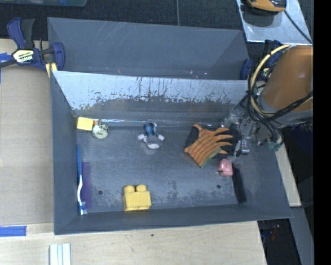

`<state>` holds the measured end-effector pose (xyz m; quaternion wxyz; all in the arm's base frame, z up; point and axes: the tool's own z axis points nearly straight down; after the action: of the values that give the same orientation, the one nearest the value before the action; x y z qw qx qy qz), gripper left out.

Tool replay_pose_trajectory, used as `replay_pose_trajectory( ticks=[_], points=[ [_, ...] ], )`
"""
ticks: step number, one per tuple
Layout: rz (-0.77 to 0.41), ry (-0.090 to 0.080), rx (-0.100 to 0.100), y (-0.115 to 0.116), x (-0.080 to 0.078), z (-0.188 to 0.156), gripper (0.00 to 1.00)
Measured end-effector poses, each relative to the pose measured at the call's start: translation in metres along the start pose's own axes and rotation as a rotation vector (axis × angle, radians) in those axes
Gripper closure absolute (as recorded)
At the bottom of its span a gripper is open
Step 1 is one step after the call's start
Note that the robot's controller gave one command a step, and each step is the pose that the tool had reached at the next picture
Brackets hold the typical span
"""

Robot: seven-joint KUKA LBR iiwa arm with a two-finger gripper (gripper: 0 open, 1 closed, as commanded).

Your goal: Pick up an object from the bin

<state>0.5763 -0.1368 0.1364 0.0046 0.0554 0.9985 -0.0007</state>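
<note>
Several small things lie loose on the floor of the grey metal bin (66, 164). Nearest the front wall sits a yellow plastic building block (137, 197). A blue and white toothbrush (81, 182) lies along the left wall, and a black stick-shaped thing (238, 184) lies by the right wall. Just beyond the stick is a small pink lump (225, 168).

Farther in, right of the middle, lies an orange ribbed thing with dark stripes and finger-like prongs (205, 144). Its prongs point toward the gripper (240, 139), which is low at the bin's right side, right against that orange thing. I cannot tell whether the pincer is wide or narrow, or whether it holds anything. The arm's orange cover (287, 79) rises behind it.

Toward the far wall stand a small blue and white figure (150, 136) and, well to the left, a small yellow cube (85, 124) touching a pale round bit (101, 130).
</note>
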Motion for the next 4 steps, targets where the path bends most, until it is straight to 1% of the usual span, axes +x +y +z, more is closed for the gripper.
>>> replay_pose_trajectory(
  ticks=[1, 2, 3, 4],
  points=[
    [0.048, -0.005, 0.002, 0.0209, -0.0311, 0.0692, 0.00],
    [0.078, -0.004, 0.003, 0.0223, -0.0345, 0.0660, 0.00],
    [0.057, -0.008, 0.004, 0.0196, -0.0332, 0.0655, 0.00],
    [0.078, -0.013, 0.004, 0.0208, -0.0366, 0.0638, 1.00]
  ],
)
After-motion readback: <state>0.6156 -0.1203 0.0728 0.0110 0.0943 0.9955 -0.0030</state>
